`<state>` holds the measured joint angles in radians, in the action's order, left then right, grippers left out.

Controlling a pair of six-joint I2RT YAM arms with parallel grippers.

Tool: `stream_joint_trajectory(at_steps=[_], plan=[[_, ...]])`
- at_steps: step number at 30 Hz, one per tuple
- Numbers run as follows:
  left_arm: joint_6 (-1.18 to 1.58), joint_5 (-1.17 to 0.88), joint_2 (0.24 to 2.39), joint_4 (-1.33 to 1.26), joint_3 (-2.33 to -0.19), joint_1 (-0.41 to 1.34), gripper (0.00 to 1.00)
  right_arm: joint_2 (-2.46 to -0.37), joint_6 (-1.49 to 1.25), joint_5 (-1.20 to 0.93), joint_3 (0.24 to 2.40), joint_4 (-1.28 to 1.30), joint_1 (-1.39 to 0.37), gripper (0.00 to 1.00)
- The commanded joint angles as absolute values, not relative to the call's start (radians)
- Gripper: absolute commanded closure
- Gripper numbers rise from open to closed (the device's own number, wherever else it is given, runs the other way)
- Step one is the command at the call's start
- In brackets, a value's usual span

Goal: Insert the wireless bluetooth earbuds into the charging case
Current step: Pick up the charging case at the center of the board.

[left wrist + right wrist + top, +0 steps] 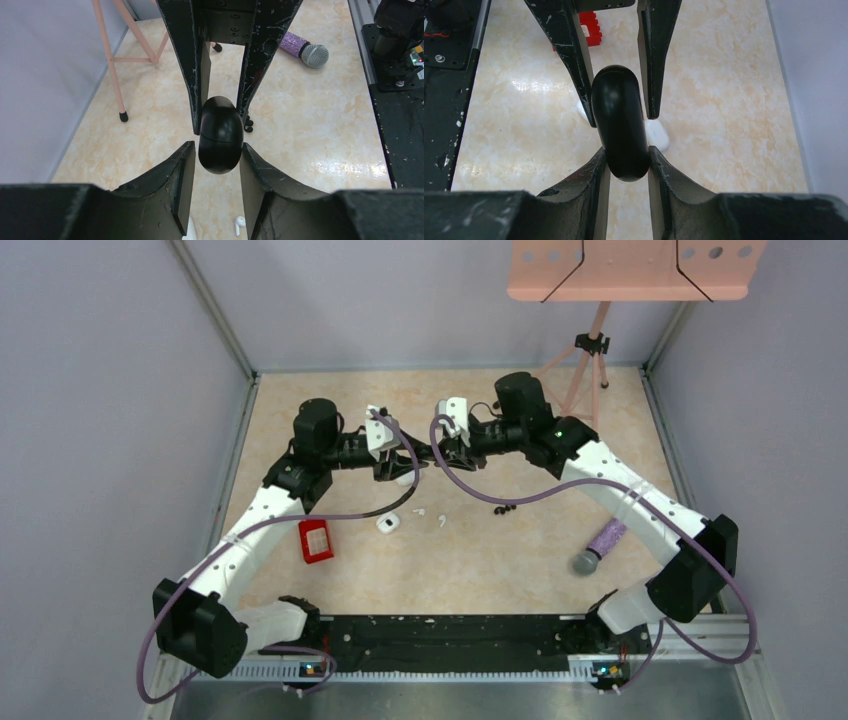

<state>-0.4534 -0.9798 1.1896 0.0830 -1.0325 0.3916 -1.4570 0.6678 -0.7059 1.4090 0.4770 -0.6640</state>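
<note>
A closed black charging case (220, 134) hangs above the table between both grippers, which meet at the table's middle. My left gripper (216, 147) is part open around its near end. My right gripper (626, 150) clamps its other end (620, 125). In the top view the left gripper (405, 462) and right gripper (441, 452) face each other. A black earbud pair (503, 508) lies right of centre and also shows in the left wrist view (248, 124). White earbuds (441, 521) lie loose below; one shows in the left wrist view (239, 225). A white case (388, 523) sits beside them.
A red block (316, 540) lies front left. A purple microphone (598, 548) lies front right. A pink tripod (590, 350) with a tray stands at the back right. Grey walls close in three sides. The black base rail (430, 640) runs along the near edge.
</note>
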Motion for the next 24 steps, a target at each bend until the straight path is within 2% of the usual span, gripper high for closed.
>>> stream_joint_trajectory(at_steps=[1,10,16,24], plan=[[-0.441,-1.009,1.2,0.049,-1.077,0.396,0.58,-1.462,0.68,-0.708,1.468,0.463,-0.676,0.82],[-0.444,-1.002,1.206,0.064,-1.084,0.396,0.57,-1.469,0.689,-0.664,1.486,0.49,-0.687,0.82],[-0.469,-0.991,1.22,0.112,-1.107,0.396,0.64,-1.478,0.708,-0.65,1.508,0.517,-0.692,0.82],[-0.457,-0.993,1.219,0.121,-1.114,0.396,0.64,-1.487,0.712,-0.642,1.514,0.531,-0.696,0.82]])
